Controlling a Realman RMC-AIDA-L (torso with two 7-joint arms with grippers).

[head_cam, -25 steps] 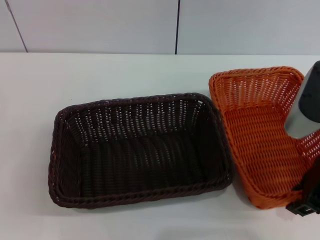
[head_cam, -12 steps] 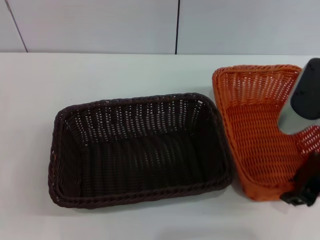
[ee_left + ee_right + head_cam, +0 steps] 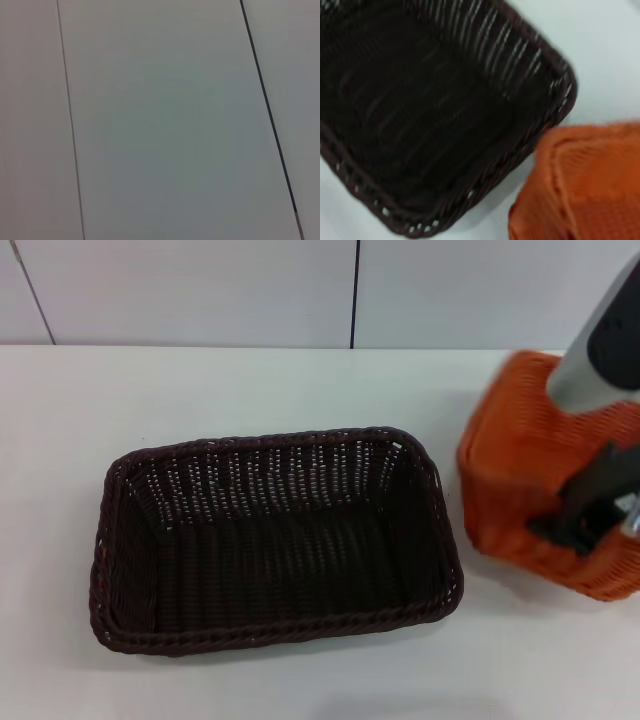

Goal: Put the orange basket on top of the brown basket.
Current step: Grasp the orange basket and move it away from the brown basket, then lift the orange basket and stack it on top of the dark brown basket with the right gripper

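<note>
The brown basket (image 3: 276,634) sits open side up on the white table, left of centre in the head view. It also fills much of the right wrist view (image 3: 420,100). The orange basket (image 3: 512,472) is at the right, lifted off the table and tipped, with its inside and outer wall facing me. Its orange weave also shows in the right wrist view (image 3: 590,185), beside the brown basket's corner. My right gripper (image 3: 590,520) is shut on the orange basket's near edge and holds it up. My left gripper is out of view.
The white table (image 3: 200,380) runs back to a pale panelled wall (image 3: 200,290). My right forearm (image 3: 600,340) comes down from the upper right over the orange basket. The left wrist view shows only wall panels (image 3: 165,125).
The orange basket has been raised off the table and tilted, its inside still showing and its outer wall now in view too. My right arm and gripper have risen with it. The brown basket has barely shifted.
</note>
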